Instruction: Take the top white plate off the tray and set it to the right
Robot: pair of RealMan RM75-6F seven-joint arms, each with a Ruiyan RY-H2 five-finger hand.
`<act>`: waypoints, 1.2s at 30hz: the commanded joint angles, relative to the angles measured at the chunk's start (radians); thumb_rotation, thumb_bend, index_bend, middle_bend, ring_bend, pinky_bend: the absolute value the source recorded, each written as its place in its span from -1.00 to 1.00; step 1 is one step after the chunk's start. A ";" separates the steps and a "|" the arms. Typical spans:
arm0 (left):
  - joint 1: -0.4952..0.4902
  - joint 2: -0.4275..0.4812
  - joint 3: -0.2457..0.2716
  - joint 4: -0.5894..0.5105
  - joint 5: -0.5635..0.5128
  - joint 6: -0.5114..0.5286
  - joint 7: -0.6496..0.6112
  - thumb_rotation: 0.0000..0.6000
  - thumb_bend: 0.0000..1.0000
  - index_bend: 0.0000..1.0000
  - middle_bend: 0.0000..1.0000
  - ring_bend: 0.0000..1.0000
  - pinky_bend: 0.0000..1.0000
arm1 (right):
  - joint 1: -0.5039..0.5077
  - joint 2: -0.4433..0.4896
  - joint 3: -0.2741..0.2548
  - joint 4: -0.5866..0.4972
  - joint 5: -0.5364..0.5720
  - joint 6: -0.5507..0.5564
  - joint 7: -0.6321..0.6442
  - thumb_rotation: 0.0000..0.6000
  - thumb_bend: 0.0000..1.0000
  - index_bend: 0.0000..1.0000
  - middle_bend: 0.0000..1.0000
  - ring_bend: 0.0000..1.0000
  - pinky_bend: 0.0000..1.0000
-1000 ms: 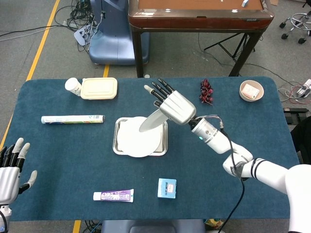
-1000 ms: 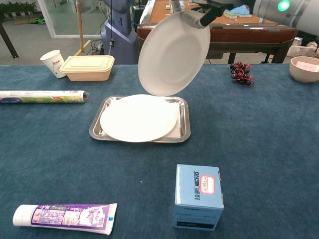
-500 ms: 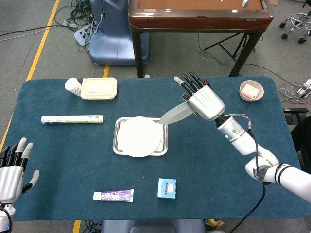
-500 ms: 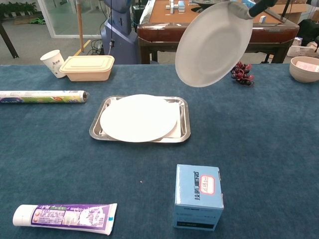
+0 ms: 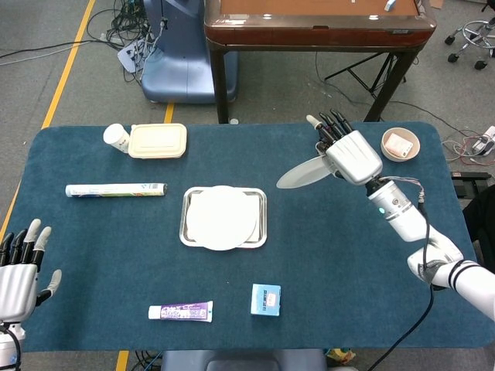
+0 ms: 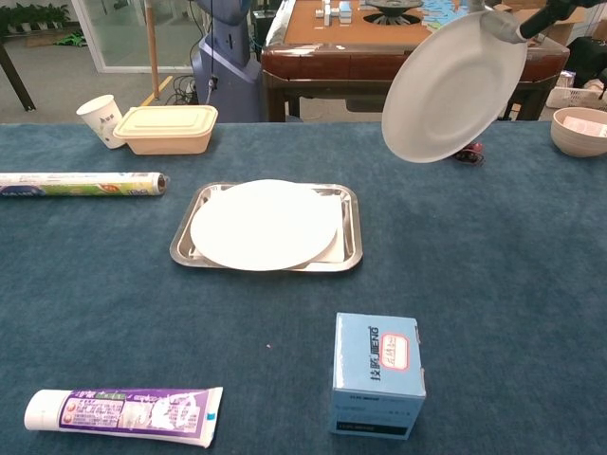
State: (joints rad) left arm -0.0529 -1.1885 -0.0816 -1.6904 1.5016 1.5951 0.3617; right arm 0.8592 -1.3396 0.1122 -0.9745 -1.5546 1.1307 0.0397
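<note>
My right hand (image 5: 352,154) holds a white plate (image 5: 303,173) by its rim, tilted, in the air to the right of the tray. In the chest view the plate (image 6: 453,87) hangs high at the upper right and only the fingers (image 6: 517,25) of that hand show at its top edge. The steel tray (image 5: 261,230) sits mid-table with another white plate (image 5: 220,217) still lying in it; the same tray (image 6: 350,248) and plate (image 6: 264,224) show in the chest view. My left hand (image 5: 18,269) hovers open at the table's near left corner, holding nothing.
A blue box (image 5: 265,299) and a toothpaste tube (image 5: 180,311) lie near the front edge. A foil roll (image 5: 116,189), a lidded container (image 5: 158,141) and a cup (image 5: 117,137) are at the back left. Grapes (image 6: 470,152) and a bowl (image 5: 400,144) sit at the back right.
My right hand has carried the tilted plate rightward, from above the tray to beyond its right edge. The left hand has barely moved.
</note>
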 commanded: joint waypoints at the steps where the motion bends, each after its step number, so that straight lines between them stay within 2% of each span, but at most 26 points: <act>1: -0.001 -0.001 -0.001 -0.002 -0.003 -0.001 0.004 1.00 -0.35 -1.00 -1.00 -1.00 -1.00 | 0.003 -0.018 -0.001 0.043 -0.001 -0.012 0.036 1.00 0.23 0.20 -0.85 -1.00 -1.00; 17: -0.007 -0.004 -0.006 0.007 -0.020 -0.011 0.008 1.00 -0.35 -1.00 -1.00 -1.00 -1.00 | 0.019 -0.169 -0.032 0.292 -0.027 -0.038 0.197 1.00 0.22 0.20 -0.85 -1.00 -1.00; 36: -0.010 -0.013 0.006 0.012 -0.004 -0.012 0.018 1.00 -0.35 -1.00 -1.00 -1.00 -1.00 | -0.025 -0.199 -0.084 0.304 -0.073 0.027 0.217 1.00 0.21 0.20 -0.85 -1.00 -1.00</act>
State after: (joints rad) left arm -0.0629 -1.2017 -0.0761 -1.6781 1.4969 1.5831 0.3794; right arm 0.8347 -1.5382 0.0285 -0.6705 -1.6275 1.1569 0.2564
